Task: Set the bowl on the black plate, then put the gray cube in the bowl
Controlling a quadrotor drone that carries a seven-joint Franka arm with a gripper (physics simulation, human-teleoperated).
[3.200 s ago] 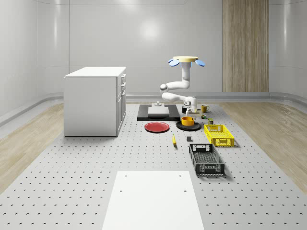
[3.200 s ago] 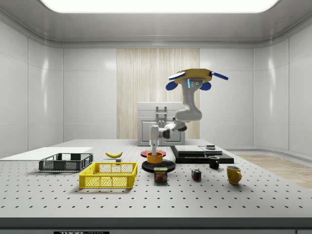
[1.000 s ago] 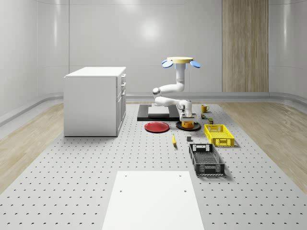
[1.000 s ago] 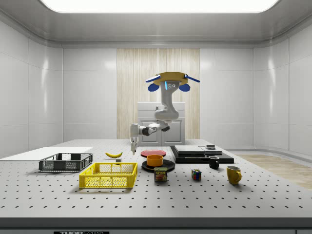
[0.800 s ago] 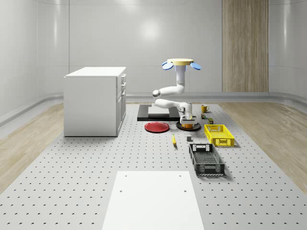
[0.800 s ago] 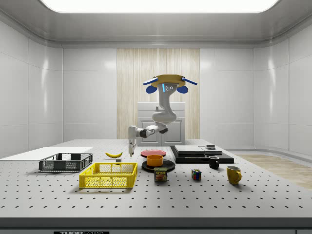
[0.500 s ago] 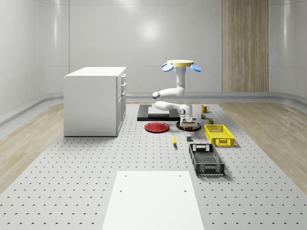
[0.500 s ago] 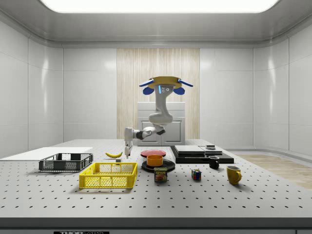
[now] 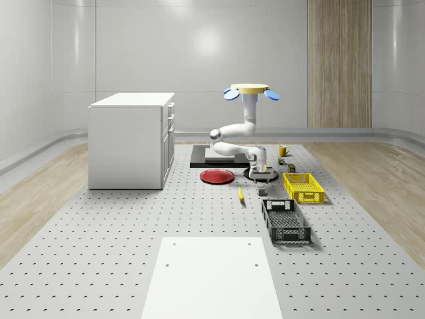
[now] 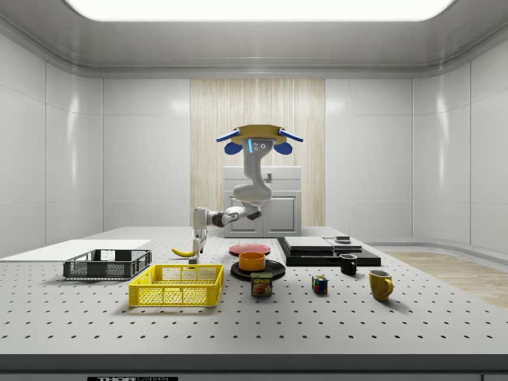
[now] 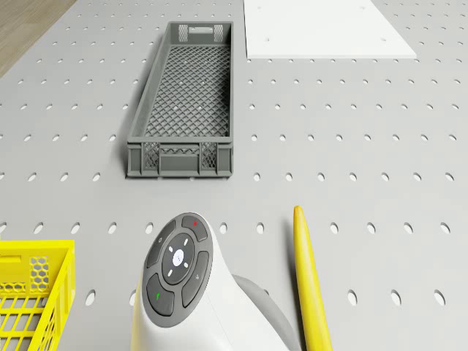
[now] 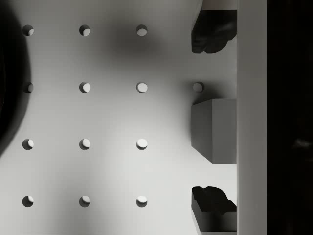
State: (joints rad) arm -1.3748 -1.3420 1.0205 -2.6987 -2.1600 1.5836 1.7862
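The orange bowl (image 10: 252, 260) sits on the black plate (image 10: 255, 271). The drone (image 10: 255, 136) hovers over the table, and its arm reaches down toward the side view's left. My gripper (image 10: 196, 244) hangs open, pointing straight down just above the table, left of the plate in the side view. In the wrist view the gray cube (image 12: 215, 129) lies on the table directly below, between my two fingertips (image 12: 212, 32), and the gripper (image 12: 213, 117) holds nothing. In the whole-scene view the gripper (image 9: 261, 177) is just behind the cube (image 9: 262, 192).
A banana (image 11: 311, 285) lies close beside the arm. Near it are a yellow basket (image 10: 176, 286), a black crate (image 11: 186, 102) and a white sheet (image 11: 322, 29). A red plate (image 9: 217, 176), a can (image 10: 261, 284), two mugs and a white cabinet (image 9: 129, 139) stand around.
The drone and arm have moved toward the side view's left, away from the bowl on the plate. The gripper has come down over the gray cube and stays open.
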